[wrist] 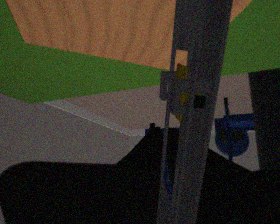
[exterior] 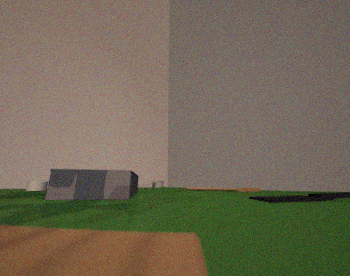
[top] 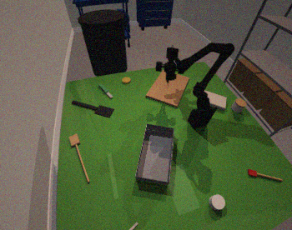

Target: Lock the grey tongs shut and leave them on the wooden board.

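Note:
The grey tongs (wrist: 205, 50) run as a long bar down the wrist view, their two arms close together, with small yellow parts near the middle. My gripper (top: 170, 76) (wrist: 162, 135) is shut on them, held in the air above the wooden board (top: 158, 91) (exterior: 116, 252) (wrist: 101, 30). The tongs hide part of the black fingers. In the top view the tongs are too dark and small to make out, so their tip direction and lock cannot be told. The gripper is outside the exterior view. The roasting tin (top: 153, 186) (exterior: 88, 185) stands with nothing across it.
A black spatula (top: 104, 111), a green-handled tool (top: 105, 91) and a yellow disc (top: 126, 80) lie left of the board. A white block (top: 217, 100) and a jar (top: 239, 105) are beside the arm's base. A black bin (top: 104, 43) stands beyond the table edge.

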Controlling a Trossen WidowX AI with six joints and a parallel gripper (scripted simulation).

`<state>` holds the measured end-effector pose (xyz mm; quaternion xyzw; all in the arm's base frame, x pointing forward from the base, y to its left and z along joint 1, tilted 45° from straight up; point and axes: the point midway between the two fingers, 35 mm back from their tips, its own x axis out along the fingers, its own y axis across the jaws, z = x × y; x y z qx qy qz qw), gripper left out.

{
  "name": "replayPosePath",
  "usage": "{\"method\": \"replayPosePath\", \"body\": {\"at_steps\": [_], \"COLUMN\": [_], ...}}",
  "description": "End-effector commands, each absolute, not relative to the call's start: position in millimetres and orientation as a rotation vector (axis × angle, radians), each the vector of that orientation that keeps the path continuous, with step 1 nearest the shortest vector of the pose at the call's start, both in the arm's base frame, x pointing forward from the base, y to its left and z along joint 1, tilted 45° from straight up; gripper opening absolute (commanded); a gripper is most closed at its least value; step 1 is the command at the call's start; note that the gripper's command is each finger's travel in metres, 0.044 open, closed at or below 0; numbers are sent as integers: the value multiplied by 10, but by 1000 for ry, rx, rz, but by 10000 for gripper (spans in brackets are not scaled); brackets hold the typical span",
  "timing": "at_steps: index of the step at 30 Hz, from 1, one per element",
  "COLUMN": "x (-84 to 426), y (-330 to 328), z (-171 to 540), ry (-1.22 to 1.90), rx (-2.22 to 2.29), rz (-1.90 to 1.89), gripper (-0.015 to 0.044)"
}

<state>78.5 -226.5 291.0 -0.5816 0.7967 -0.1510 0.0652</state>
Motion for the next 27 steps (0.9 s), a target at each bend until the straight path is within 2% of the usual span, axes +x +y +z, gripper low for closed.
{"method": "replayPosePath", "body": {"at_steps": [1,27], "x": [706,693], "y": [-2151,-2133], "z": [2784,2763], "ry": [2421,2423], "rx": [-1694,-1684], "rz": [-489,-493], "gripper": [-150,-150]}}
